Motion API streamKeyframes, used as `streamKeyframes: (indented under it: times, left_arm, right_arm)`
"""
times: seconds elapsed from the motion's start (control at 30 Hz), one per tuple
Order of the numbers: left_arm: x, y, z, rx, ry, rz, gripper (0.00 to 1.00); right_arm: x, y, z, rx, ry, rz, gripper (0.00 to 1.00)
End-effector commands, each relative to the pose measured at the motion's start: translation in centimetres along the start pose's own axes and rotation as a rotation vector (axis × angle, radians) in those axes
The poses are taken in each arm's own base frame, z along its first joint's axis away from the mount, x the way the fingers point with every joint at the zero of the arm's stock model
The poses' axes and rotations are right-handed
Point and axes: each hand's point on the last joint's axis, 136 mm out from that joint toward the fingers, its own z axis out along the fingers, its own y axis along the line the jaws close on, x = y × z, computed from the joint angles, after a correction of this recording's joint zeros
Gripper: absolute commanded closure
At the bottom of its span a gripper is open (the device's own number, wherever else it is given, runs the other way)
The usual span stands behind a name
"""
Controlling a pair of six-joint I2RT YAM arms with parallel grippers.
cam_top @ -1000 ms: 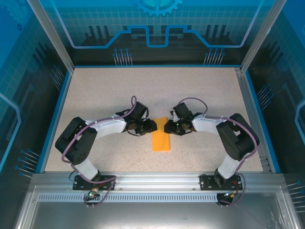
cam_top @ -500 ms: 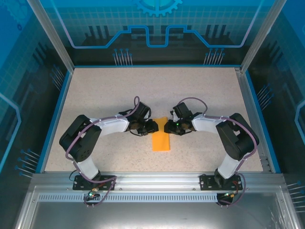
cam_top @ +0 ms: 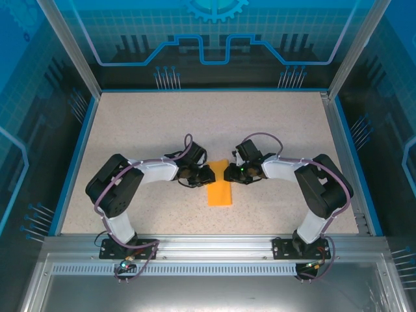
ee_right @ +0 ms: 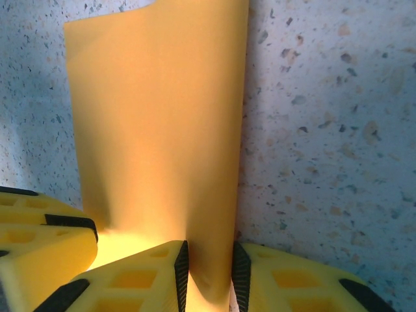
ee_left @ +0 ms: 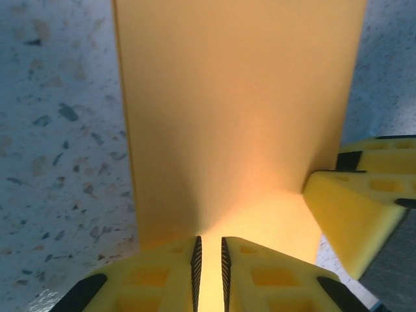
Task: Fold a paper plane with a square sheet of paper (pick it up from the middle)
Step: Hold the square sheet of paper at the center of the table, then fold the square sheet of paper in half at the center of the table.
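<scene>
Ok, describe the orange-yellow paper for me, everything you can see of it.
The square sheet of paper is thin, plain orange-yellow and unmarked. From above it shows as a narrow upright strip lying on the speckled table, midway between the two arms. Its far end is lifted where both end effectors meet it: the right end effector has an edge between its fingers, and the left end effector has closed down to a narrow gap over the paper's face.

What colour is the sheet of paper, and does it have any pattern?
Plain orange-yellow, no pattern; the sheet of paper shows best in the left wrist view.
</scene>
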Motion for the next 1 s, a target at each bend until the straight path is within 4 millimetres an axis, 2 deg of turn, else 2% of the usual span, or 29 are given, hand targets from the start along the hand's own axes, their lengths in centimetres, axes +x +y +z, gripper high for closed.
streamKeyframes:
  times: [0.0, 0.37, 0.73, 0.83, 0.97]
  left_arm:
    - [1.3, 1.9, 1.0, -0.043, 0.039, 0.012, 0.81]
    - [1.9, 3.7, 1.6, -0.109, 0.056, 0.018, 0.82]
    - [1.8, 4.2, 1.8, -0.135, 0.055, 0.032, 0.82]
    - [1.8, 4.3, 1.8, -0.139, 0.055, 0.033, 0.82]
    - [1.9, 4.5, 1.9, -0.142, 0.060, 0.034, 0.82]
  right_arm:
    - [1.7, -1.4, 1.2, 0.065, 0.052, -0.013, 0.71]
    - [1.3, -1.0, 0.5, 0.064, 0.035, -0.020, 0.69]
    - [-0.1, -0.7, -3.3, 0.100, -0.042, -0.057, 0.55]
    - [-0.2, 0.3, -4.1, 0.048, -0.060, -0.064, 0.57]
    - [-0.2, 2.4, -4.2, -0.057, -0.057, -0.069, 0.70]
